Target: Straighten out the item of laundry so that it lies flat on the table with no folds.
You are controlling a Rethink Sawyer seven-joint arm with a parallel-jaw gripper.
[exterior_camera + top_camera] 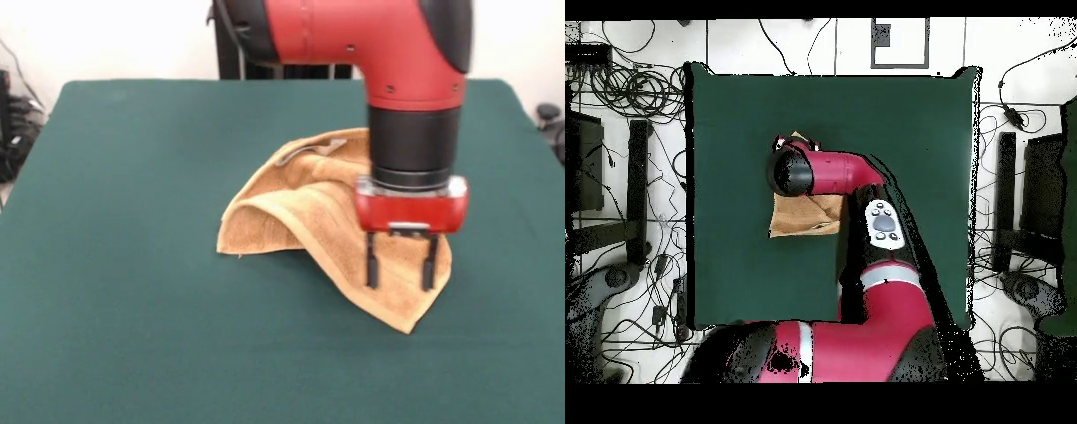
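Towel [300,216] sits mid-table [132,336], bunched w/ a raised fold running diag. Gripper [402,263] hangs just over its near corner, fingers spread apart, nothing held. Terry looks soft, light, limp, so prob. drags easily. Best pinch pt: free corner or hem edge, then pull outward.

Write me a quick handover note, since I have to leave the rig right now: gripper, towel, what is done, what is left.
Gripper: open, fingers pointing down over the near corner of the towel, holding nothing.
Towel: near the middle of the table, folded over itself, with a raised ridge across it and a corner pointing toward the camera in the front view. In the overhead view the arm hides most of it.
Done: nothing visibly flattened yet.
Left: probably grip a corner, pull the fold open and spread the towel flat.
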